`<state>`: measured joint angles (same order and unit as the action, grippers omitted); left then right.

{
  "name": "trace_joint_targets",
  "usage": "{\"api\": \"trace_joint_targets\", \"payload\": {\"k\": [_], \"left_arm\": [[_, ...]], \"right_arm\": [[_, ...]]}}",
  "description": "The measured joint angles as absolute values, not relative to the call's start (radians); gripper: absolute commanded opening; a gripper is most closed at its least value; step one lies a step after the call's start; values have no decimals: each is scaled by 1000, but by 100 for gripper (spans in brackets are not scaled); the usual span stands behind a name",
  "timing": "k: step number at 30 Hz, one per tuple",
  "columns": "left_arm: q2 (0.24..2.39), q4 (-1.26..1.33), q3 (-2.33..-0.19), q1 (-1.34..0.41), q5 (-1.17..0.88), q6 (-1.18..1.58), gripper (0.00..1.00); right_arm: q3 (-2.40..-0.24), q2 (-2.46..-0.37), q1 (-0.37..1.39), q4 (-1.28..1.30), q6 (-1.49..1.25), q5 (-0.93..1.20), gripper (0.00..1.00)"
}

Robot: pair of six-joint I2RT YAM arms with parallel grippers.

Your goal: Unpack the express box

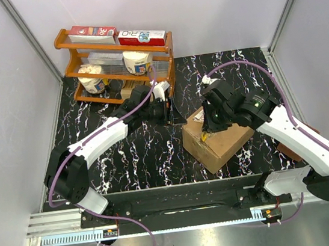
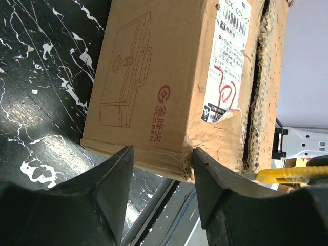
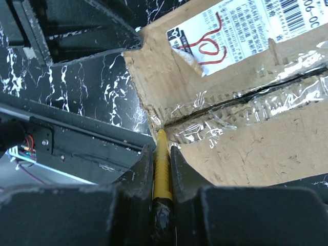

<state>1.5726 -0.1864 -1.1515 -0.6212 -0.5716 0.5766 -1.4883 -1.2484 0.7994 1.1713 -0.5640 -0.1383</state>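
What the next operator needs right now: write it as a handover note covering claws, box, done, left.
Left claw: open beside a corner of the express box, holding nothing.
Right claw: shut on the yellow knife, tip at the end of the taped seam.
Box: on the table, flaps closed, tape across the seam.
Done: knife placed. Left: slit tape, open flaps, empty it.

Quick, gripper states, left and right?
Left gripper: open, empty, jaws apart near the large brown corrugated cardboard express box.
Right gripper: shut on a slim yellow utility knife.
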Motion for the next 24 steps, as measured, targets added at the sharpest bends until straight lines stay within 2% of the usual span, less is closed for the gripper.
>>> {"api": "trace_joint_targets", "payload": {"k": [12,20,24], "left_arm": [[1573,-197,-1151,-623,-571,574,54],[1573,-229,-1166,-624,-552,558,62],[1570,-264,-1180,-624,-514,535,66]], "right_arm": [[-1575,-1209,798,1265,-529,-52,0],[-1606,-1119,797,1229,-590,-360,0],[-1605,-1129,723,1222,-608,-551,0]]}}
